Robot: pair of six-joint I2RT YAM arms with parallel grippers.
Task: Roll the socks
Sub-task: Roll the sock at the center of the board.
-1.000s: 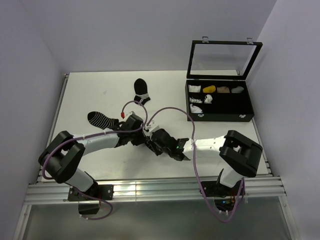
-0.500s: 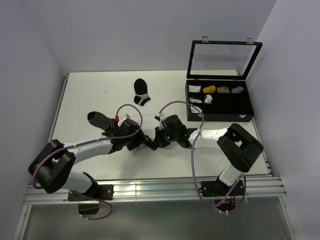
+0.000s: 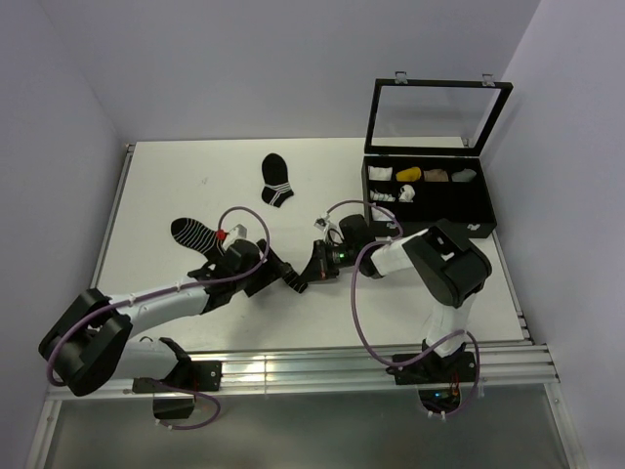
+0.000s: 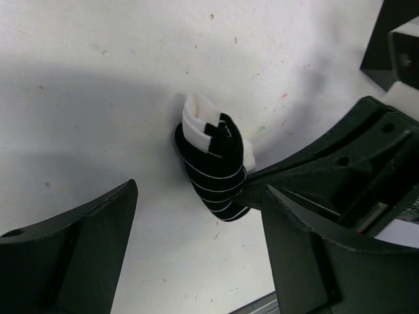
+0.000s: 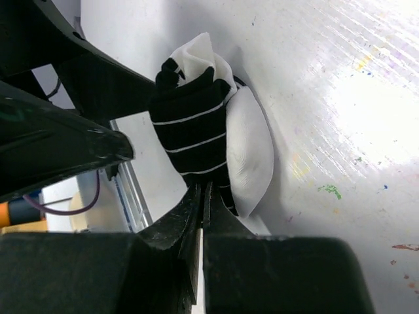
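The socks (image 4: 216, 163) are rolled into one small bundle, black with thin white stripes outside and white within, lying on the white table. In the right wrist view the socks (image 5: 196, 137) sit just beyond my right gripper (image 5: 201, 190), which is shut with its tips pinching the bundle's black edge. My left gripper (image 4: 200, 196) stands open, its fingers (image 4: 85, 242) wide on either side and apart from the bundle. From above, both grippers meet at mid-table, left gripper (image 3: 277, 275) and right gripper (image 3: 318, 266), with the bundle showing between them.
A black sock with white bands (image 3: 276, 180) lies at the back middle. A black-and-white striped sock (image 3: 195, 233) lies to the left. An open black compartment box (image 3: 430, 227) with small items stands at the back right. The metal rail (image 3: 293, 371) runs along the near edge.
My left gripper has opened and let go of the bundle, drawing back slightly. The right arm has folded in, its gripper now reaching the bundle from the right, still shut.
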